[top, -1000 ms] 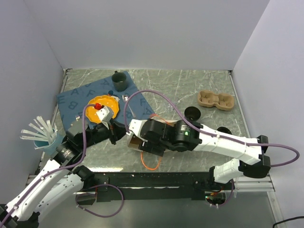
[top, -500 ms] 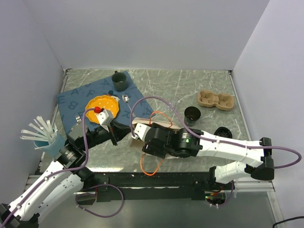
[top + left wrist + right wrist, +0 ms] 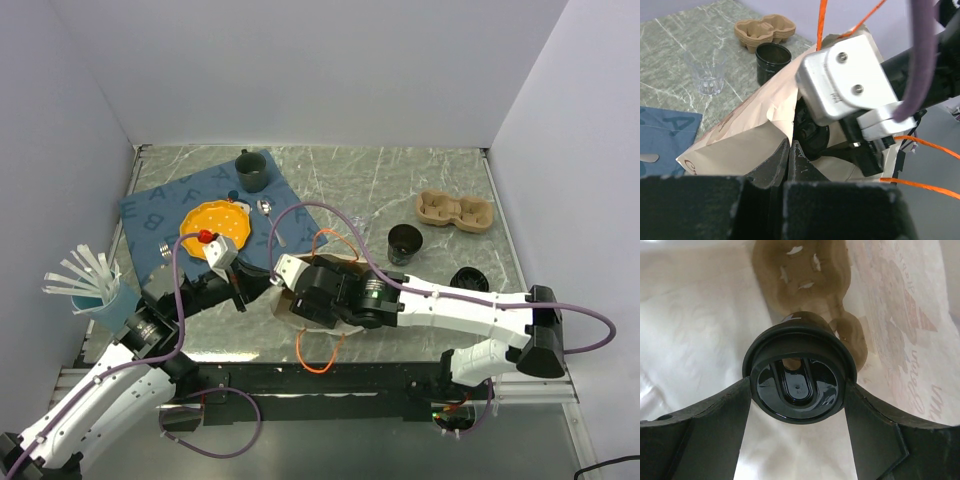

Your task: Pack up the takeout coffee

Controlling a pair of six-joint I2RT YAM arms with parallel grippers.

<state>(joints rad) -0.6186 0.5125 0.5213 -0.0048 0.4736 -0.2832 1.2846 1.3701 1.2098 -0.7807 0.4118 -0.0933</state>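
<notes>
Right gripper (image 3: 797,388) extended toward 9 o'clock inside paper bag (image 3: 740,135) | grasped lidded cup (image 3: 797,380) | left gripper (image 3: 789,152) angled toward 2 o'clock | clenched on bag rim

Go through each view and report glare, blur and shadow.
Top external: evenly lit, sharp, soft shadows. Left wrist: left gripper dark and blurred at the bottom, thick purple cable smeared, silver metal block glaring. Right wrist: pale paper bag washed out; glossy black cup lid sharp, with highlights.
</notes>
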